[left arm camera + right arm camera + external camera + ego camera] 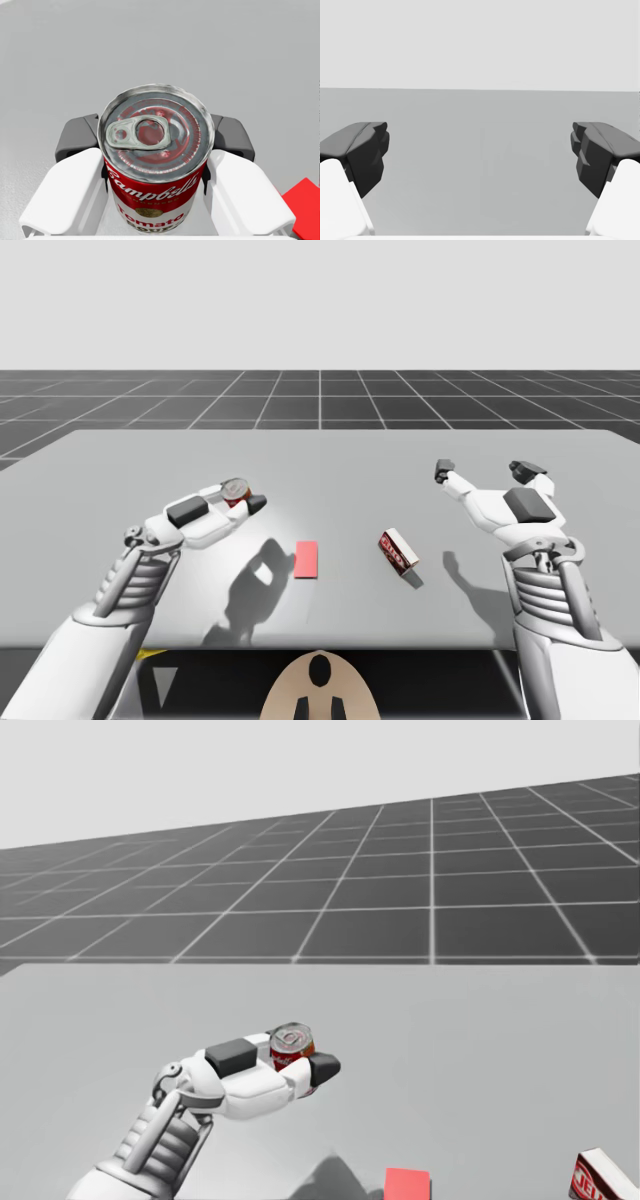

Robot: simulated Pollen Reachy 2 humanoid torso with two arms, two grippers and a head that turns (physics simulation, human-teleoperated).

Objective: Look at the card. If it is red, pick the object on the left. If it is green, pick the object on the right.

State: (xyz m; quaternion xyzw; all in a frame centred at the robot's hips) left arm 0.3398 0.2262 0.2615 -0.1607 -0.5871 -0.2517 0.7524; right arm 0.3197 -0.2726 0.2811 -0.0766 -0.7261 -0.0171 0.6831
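Grey desk (pixel 320 455) across the middle of the high view. At centre-left of that view, left hand (pixel 244 497), clenched on the red and white can (pixel 156 150), one finger on each side, silver lid up. Judging by the shadow lower in the frame and apart from the hand: lifted clear of the desk. At right of frame, right hand (pixel 484 471), released, nothing between the fingers. Right of centre, red and white box (pixel 398 550), lying on the desk, untouched. At centre, card (pixel 307 559), red. For red: left object. Left of the card: the can. So correct pick, grasp done, lift apparently done. Remaining, if anything: hold steady or raise further. No need for the box.
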